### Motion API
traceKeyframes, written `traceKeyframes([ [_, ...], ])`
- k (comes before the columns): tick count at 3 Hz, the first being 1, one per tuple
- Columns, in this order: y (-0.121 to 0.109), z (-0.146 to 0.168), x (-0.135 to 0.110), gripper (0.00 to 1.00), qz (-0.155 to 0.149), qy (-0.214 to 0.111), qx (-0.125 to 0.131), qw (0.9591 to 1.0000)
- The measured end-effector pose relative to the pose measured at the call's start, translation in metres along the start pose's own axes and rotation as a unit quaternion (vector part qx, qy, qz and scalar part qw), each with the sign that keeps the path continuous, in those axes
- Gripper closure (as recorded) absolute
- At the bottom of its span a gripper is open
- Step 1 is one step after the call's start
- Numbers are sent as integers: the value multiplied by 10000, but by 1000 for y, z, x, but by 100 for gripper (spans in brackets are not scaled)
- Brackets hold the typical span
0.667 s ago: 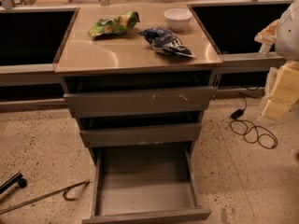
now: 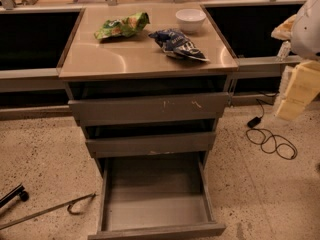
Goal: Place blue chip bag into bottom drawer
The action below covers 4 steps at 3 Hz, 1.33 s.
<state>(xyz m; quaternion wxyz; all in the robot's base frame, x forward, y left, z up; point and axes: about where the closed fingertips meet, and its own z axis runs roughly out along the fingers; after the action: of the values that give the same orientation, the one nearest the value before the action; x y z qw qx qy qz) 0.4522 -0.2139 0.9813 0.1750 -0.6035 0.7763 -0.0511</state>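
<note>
Pincer (image 2: pixel 299 90) far right, bottom drawer (image 2: pixel 155 206) (open)

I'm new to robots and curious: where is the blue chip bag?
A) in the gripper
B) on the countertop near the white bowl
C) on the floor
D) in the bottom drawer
B: the blue chip bag lies on the countertop by the white bowl; the gripper hangs at the right edge, apart from it.

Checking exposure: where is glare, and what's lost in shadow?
Camera view: soft glare streaks the countertop left of the blue chip bag; the bottom drawer is evenly lit; recesses above the upper drawers go black; the gripper at the right edge is well lit.
</note>
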Motion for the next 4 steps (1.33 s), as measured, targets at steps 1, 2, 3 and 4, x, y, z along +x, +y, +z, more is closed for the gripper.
traceKeyframes([
  [1, -35, 11, -7, 0, -15, 2, 250, 9997],
  [2, -108, 60, -20, 0, 178, -126, 170, 9996],
  [3, -181, 127, -33, 0, 418, -456, 21, 9981],
  [4, -181, 127, -33, 0, 420, -456, 23, 9981],
])
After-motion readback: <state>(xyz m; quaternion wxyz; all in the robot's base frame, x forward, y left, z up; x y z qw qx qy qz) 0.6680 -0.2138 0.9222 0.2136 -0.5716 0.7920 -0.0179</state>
